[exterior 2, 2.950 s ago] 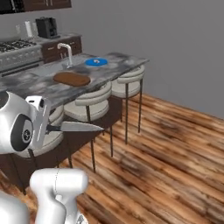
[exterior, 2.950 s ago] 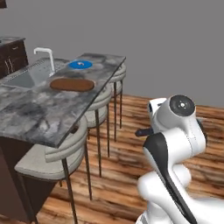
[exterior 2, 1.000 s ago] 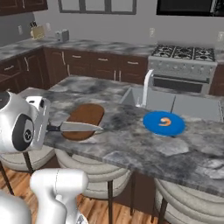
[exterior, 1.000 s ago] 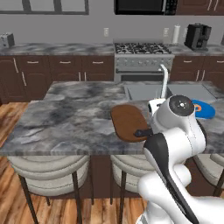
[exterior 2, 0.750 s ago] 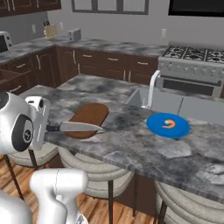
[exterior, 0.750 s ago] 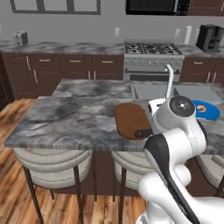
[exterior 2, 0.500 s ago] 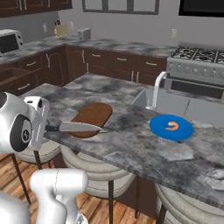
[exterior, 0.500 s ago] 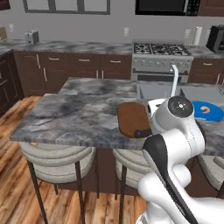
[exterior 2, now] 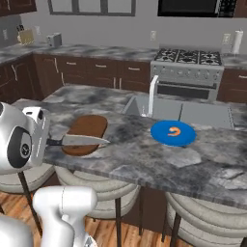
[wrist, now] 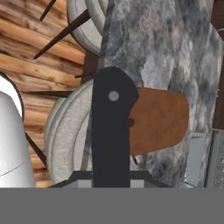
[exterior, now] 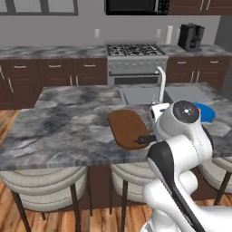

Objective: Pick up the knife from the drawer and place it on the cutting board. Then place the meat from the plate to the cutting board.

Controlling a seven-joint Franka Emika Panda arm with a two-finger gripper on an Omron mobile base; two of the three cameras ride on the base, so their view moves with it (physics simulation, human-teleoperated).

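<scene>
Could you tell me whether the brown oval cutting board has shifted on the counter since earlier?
No. The brown oval wooden cutting board still lies beside the sink with the white faucet; the base and its cameras moved.

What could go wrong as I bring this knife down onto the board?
The knife is held by its handle end, blade sticking out sideways, so it may pivot or slip in the fingers. The cutting board sits at the counter's near edge; a short drop could send the knife toward the stools.
</scene>
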